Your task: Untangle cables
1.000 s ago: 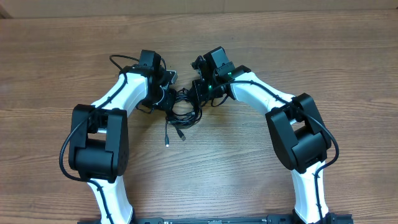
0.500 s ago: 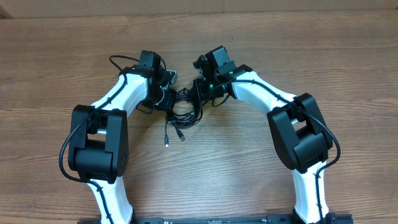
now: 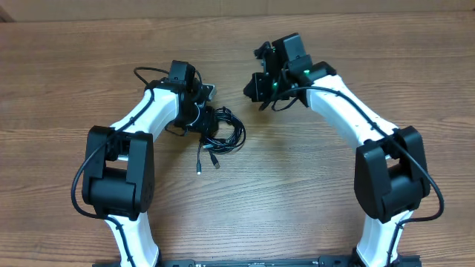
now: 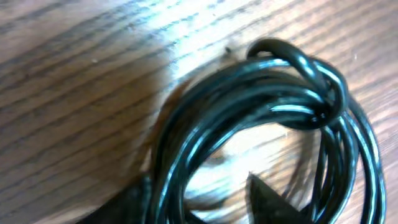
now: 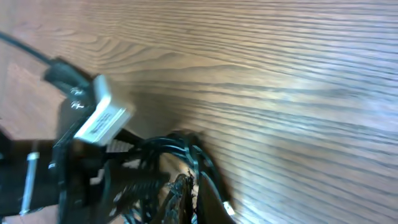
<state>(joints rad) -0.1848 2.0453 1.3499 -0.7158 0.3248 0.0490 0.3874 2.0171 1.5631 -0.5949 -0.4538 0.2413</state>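
Left gripper (image 3: 208, 119) stands parted, right gripper (image 3: 249, 90) closed, well apart.

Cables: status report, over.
Left gripper jaws apart around strands of the cables, one tangled coil. Right gripper jaws shut, clear of the coil. No obstruction seen.

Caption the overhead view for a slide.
Left gripper at the coiled bundle of thin black cables on the wooden table; right gripper shut, apart from it.
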